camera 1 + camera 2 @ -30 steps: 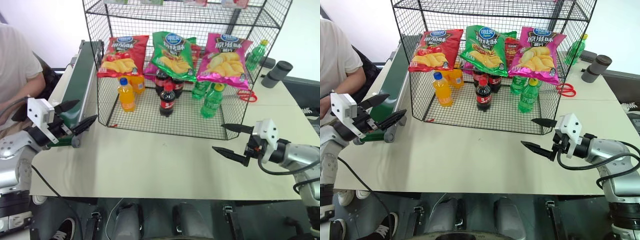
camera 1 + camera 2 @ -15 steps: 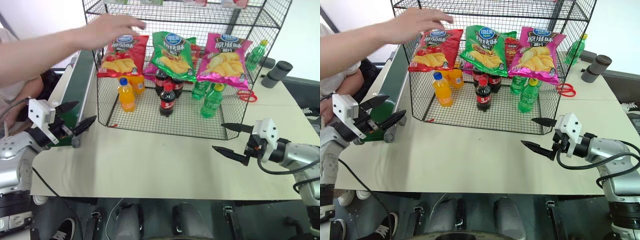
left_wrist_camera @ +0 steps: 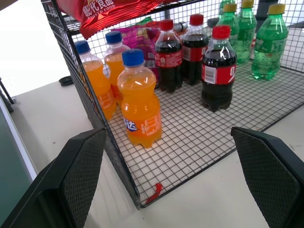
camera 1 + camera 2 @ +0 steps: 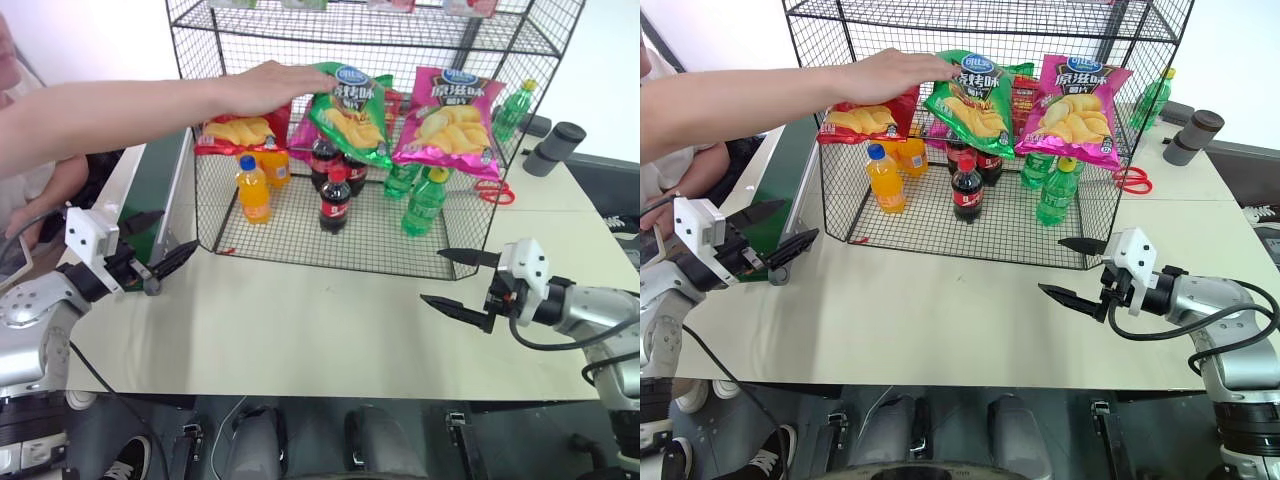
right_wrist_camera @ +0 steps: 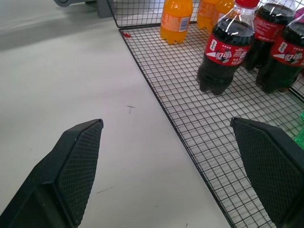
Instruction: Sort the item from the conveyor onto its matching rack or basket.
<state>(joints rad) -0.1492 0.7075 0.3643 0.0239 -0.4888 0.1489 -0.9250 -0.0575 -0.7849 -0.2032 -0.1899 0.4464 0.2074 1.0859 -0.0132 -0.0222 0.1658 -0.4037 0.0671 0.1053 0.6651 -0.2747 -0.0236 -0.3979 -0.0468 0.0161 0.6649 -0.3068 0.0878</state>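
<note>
A person's hand (image 4: 268, 85) touches the green crisp bag (image 4: 352, 112) (hanging on the rack (image 4: 420, 262)).

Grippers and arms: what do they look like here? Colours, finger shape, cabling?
Both match. The left gripper and right gripper each have two black fingers tapering to points, with a fine mesh-textured inner face seen in the wrist views, mounted on a boxy white housing. The forearms are silver-grey metal cylinders with black joints. A black cable loops loose along each arm.

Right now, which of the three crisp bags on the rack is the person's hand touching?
The green crisp bag, the middle one: the person's hand rests on its upper corner. The pink bag hangs untouched.
</note>
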